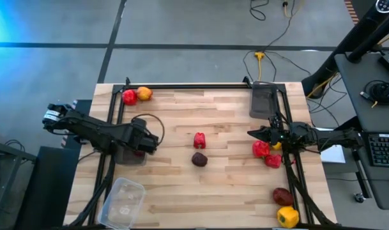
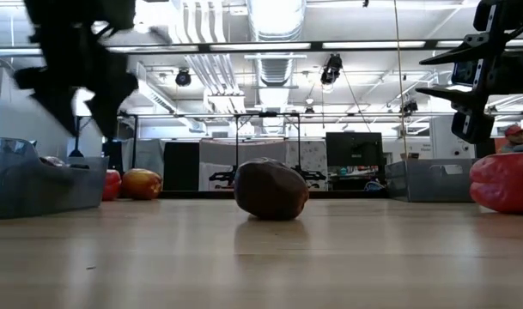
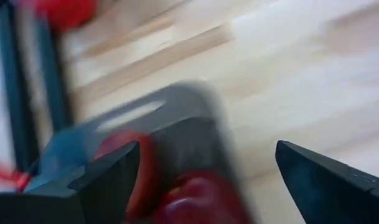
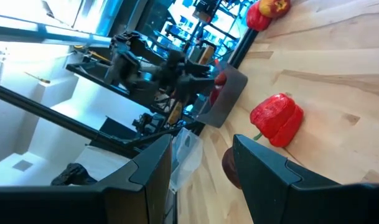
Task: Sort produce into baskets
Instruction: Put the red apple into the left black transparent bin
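Sitting in the left dark grey tray (image 3: 195,118), as a red piece (image 3: 124,165) and a darker maroon one (image 3: 198,199), both blurred in the left wrist view. Moving quickly past the edge of that tray with the left gripper (image 3: 208,155), jaws spread wide and grasping nothing, probably because a piece is dropping or down and the fingers are making room for it.

Lying loose on the wooden table (image 1: 226,191) elsewhere: a red pepper (image 1: 199,140) at the middle with a maroon round one (image 1: 199,159) just nearer than it. Resting together at the far left corner, a red piece (image 1: 129,97) touching a yellow-orange one (image 1: 144,94). Crowding the right side, two red peppers (image 1: 260,149) (image 1: 273,160) with a bit of yellow between them and the arm. Waiting at the near right corner, a maroon piece (image 1: 282,195) and a yellow pepper (image 1: 287,216).

Standing apparently empty: the clear tub (image 1: 124,198) at the near left and the second grey tray (image 1: 264,101) at the far right, likely being kept for the other colours.

Reaching in from the right with the right gripper (image 1: 253,133), just beyond the red peppers and pointing toward the middle. Keeping its fingers (image 4: 264,180) partly apart, gripping nothing, seemingly facing the centre pepper but holding still.

Leaving most of the sorting undone, judging by the spread.
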You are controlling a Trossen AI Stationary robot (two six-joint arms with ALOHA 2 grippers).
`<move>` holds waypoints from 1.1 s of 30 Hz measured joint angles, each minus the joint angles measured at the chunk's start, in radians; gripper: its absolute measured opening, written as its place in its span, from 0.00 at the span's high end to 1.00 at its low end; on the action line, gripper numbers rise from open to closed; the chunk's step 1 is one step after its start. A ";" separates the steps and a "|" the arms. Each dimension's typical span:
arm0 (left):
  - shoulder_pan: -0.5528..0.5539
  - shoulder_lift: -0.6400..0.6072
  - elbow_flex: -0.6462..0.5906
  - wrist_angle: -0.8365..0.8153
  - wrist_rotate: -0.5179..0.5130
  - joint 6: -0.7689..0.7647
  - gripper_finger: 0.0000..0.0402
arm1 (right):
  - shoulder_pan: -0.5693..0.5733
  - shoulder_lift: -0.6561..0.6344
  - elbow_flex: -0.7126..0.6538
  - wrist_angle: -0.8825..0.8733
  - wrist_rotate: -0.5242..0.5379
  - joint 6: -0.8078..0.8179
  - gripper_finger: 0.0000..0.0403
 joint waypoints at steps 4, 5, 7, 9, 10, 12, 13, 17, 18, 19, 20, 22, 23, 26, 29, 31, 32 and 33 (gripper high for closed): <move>-0.007 0.002 0.078 0.258 -0.029 0.416 0.11 | 0.000 0.000 0.000 0.001 -0.007 0.075 0.60; -0.013 0.005 0.083 0.345 -0.017 0.542 0.11 | 0.000 0.000 0.000 0.002 -0.016 0.122 0.60; -0.037 0.021 0.079 0.517 0.047 0.780 0.11 | 0.000 0.000 0.000 0.026 -0.057 0.204 0.60; -0.065 0.050 0.063 0.657 0.113 0.969 0.11 | 0.000 0.000 0.000 0.068 -0.111 0.230 0.60; -0.075 0.069 0.055 0.706 0.132 1.037 0.11 | 0.000 0.000 0.000 0.089 -0.137 0.235 0.60; -0.084 0.116 0.051 0.790 0.150 1.129 0.11 | 0.000 0.000 0.000 0.114 -0.158 0.225 0.60; -0.083 0.140 0.052 0.822 0.150 1.144 0.11 | 0.000 0.000 0.000 0.117 -0.158 0.213 0.60; -0.061 0.255 0.090 0.855 0.151 1.152 0.11 | 0.000 0.000 0.000 0.110 -0.156 0.176 0.60; -0.058 0.285 0.106 0.851 0.153 1.159 0.11 | 0.000 0.000 0.000 0.110 -0.151 0.172 0.60; -0.054 0.314 0.128 0.846 0.163 1.173 0.11 | 0.000 0.000 0.000 0.110 -0.144 0.171 0.60; -0.052 0.340 0.153 0.846 0.185 1.193 0.11 | 0.000 0.000 0.000 0.109 -0.140 0.171 0.60; -0.047 0.394 0.210 0.840 0.223 1.225 0.11 | 0.000 0.000 0.000 0.104 -0.140 0.171 0.60; -0.046 0.420 0.240 0.826 0.233 1.242 0.11 | 0.000 0.000 0.000 0.098 -0.140 0.171 0.60; -0.035 0.504 0.326 0.783 0.286 1.296 0.10 | 0.000 0.001 0.000 0.096 -0.141 0.161 0.60; -0.022 0.586 0.401 0.751 0.331 1.342 0.08 | 0.000 0.007 0.000 0.095 -0.141 0.140 0.60; -0.009 0.633 0.448 0.724 0.332 1.368 0.06 | 0.000 0.013 0.000 0.098 -0.141 0.130 0.60; -0.002 0.651 0.470 0.711 0.335 1.375 0.06 | 0.000 0.017 0.000 0.097 -0.141 0.129 0.60; 0.006 0.666 0.489 0.701 0.338 1.381 0.05 | 0.000 0.020 0.000 0.097 -0.141 0.129 0.60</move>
